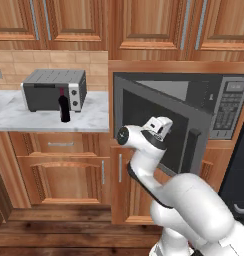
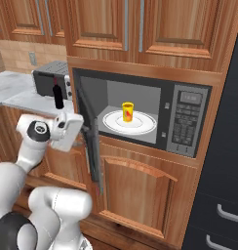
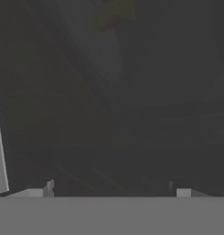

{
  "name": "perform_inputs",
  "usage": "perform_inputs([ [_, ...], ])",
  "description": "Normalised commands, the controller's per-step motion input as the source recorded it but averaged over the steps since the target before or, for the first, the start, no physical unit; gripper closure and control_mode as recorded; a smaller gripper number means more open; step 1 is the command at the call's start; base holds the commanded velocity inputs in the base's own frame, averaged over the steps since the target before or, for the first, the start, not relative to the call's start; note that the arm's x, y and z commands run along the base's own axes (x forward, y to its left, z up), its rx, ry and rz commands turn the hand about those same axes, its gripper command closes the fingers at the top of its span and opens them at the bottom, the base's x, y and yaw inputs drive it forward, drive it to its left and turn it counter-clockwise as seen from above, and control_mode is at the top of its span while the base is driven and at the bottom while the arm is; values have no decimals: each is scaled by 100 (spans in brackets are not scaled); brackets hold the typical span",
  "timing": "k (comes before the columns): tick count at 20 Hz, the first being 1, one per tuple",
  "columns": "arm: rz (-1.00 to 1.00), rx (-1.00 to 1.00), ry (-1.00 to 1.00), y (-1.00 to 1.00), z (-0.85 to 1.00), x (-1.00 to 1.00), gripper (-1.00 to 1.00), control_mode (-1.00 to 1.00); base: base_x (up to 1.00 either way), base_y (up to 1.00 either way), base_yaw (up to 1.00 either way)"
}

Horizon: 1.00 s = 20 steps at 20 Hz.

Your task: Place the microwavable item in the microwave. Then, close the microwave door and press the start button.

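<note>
inside microwave (image 2: 189,93), mug (image 2: 127,111) on plate (image 2: 143,127)

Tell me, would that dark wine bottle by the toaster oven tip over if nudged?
Probably: the wine bottle is tall and narrow on a small base, so a high push could topple it. It looks rigid, and on its side on the smooth marble counter it might roll.

A dark wine bottle (image 1: 64,107) stands before the toaster oven (image 1: 54,89).
</note>
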Motion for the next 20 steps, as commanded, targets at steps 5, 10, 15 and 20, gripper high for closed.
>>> perform_inputs([
  [5, 10, 8, -1, -54, 10, 53, -100, -100, 0, 0, 0],
  [10, 13, 8, 0, -43, 17, 70, -100, -100, 0, 0, 0],
  [15, 12, 8, 0, -34, 18, 84, -100, -100, 0, 0, 0],
  [20, 13, 6, 0, -29, 1, 76, -100, -100, 0, 0, 0],
])
